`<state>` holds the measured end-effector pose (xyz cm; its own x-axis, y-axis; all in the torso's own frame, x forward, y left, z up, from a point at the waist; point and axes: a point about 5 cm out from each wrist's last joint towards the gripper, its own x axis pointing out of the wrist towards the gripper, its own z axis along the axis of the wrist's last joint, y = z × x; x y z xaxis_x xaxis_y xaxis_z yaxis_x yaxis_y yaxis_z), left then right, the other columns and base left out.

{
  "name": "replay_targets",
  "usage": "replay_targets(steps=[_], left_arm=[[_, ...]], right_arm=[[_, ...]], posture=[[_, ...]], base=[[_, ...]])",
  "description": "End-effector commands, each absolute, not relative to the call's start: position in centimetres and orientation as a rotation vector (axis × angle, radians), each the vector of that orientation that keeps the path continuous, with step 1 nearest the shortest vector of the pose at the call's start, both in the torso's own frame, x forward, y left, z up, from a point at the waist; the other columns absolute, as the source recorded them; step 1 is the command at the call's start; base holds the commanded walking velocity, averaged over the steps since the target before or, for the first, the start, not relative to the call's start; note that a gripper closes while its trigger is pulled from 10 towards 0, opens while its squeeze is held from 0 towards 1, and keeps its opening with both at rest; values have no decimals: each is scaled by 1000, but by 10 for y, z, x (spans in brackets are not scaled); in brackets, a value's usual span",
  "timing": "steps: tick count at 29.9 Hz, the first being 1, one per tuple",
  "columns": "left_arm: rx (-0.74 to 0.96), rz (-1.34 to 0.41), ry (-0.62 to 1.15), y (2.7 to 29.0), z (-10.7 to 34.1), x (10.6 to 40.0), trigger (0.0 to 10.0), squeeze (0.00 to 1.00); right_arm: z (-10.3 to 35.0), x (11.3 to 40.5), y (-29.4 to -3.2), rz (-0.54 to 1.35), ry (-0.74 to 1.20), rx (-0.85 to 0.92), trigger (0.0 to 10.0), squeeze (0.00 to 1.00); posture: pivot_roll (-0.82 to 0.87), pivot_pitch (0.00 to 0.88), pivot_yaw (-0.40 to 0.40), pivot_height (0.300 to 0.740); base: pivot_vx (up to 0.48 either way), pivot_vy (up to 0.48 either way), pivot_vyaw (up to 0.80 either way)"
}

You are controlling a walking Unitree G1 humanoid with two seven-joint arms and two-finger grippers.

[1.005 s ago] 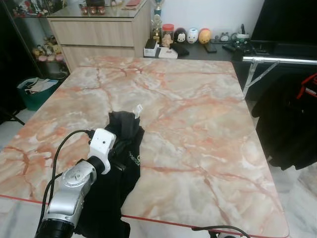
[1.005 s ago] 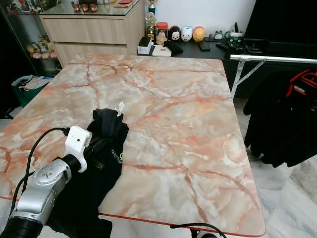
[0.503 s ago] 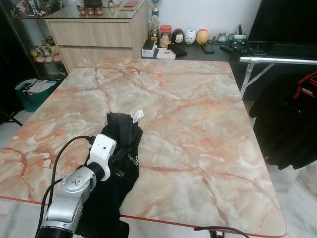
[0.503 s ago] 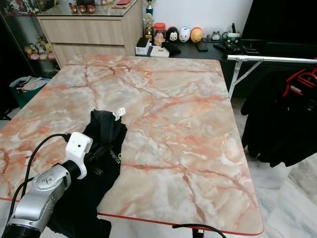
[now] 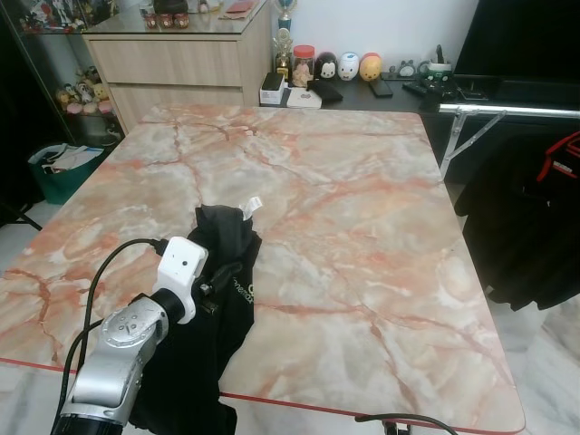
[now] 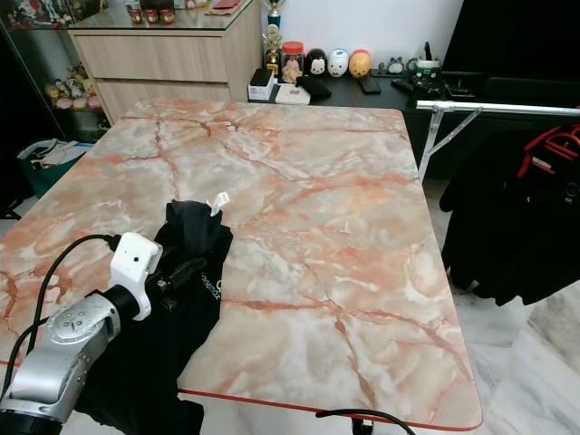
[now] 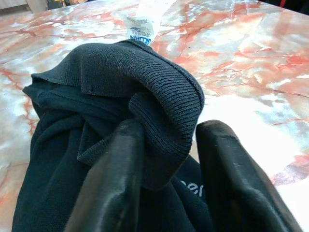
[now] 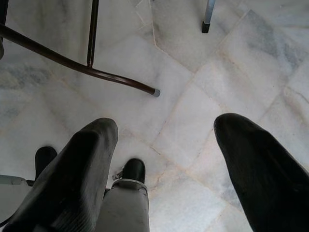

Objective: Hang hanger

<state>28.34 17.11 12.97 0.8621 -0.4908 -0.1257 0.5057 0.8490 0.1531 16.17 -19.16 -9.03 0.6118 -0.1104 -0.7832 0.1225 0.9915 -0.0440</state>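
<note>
Two black fingers of the left gripper (image 7: 166, 159) are open just short of the black garment's (image 5: 217, 272) ribbed collar at the marble table's (image 5: 362, 199) seven o'clock edge; the right gripper (image 8: 164, 159) is hanging spread above floor tiles.

Even, bright indoor light fills the head views, which are sharp; the marble tabletop (image 5: 362, 208) shows a soft pale sheen and no hard shadows. In the left wrist view the black fingers (image 7: 116, 188) are blurred up close and carry glossy highlights, while the knit garment (image 7: 145, 96) stays crisp
</note>
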Motion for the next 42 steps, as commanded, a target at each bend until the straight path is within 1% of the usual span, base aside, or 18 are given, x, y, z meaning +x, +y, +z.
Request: replay_targets(steps=[1,6,12,17,19,22,25,26,27,31,34,36,38,42], left_arm=[[211,-522,59,174,135,282,10000,1000],[195,-514,43,179,141,281,10000,1000],[174,-465,2,195,149,277,10000,1000],[161,-442,-23,201,153,276,10000,1000],[118,-345,-64,219,157,274,10000,1000],[52,-277,-103,229,159,273,10000,1000],[52,-243,-93,233,155,272,10000,1000],[74,-190,-68,236,146,273,10000,0],[74,-190,-68,236,146,273,10000,0],[70,-82,-69,234,132,274,10000,0],[69,-57,-79,229,127,274,10000,0],[70,-40,-95,220,122,273,10000,0],[122,-24,-99,213,114,272,10000,0],[106,16,-109,215,111,270,10000,0]], right_arm=[[-91,161,-192,-137,912,20,10000,0],[-91,161,-192,-137,912,20,10000,0],[-91,162,-191,-136,912,20,10000,0],[-90,163,-191,-133,912,18,10000,0],[-90,164,-191,-131,911,16,10000,0],[-90,165,-192,-131,910,15,10000,0],[-89,165,-193,-131,909,13,10000,0],[-89,166,-192,-129,909,11,10000,0],[-89,166,-192,-129,909,11,10000,0],[-89,166,-192,-130,906,13,10000,0],[-89,166,-192,-130,906,14,10000,0],[-89,166,-192,-132,904,16,10000,0],[-89,165,-193,-137,904,19,10000,0],[-88,165,-198,-145,905,18,10000,0]], posture=[[160,0,2,740],[160,0,2,740],[162,0,1,740],[163,0,0,740],[163,0,-2,740],[163,0,-3,740],[166,0,-5,740],[166,0,-5,740],[166,0,-5,740],[163,0,-6,740],[160,0,-6,740],[155,0,-4,740],[153,0,-5,740],[152,0,-8,740]], base=[[0,0,0],[0,0,0],[0,0,0],[0,0,0],[0,0,0],[0,0,0],[0,0,0],[0,0,0],[0,0,0],[0,0,0],[0,0,0],[0,0,0],[0,0,0],[0,0,0]])
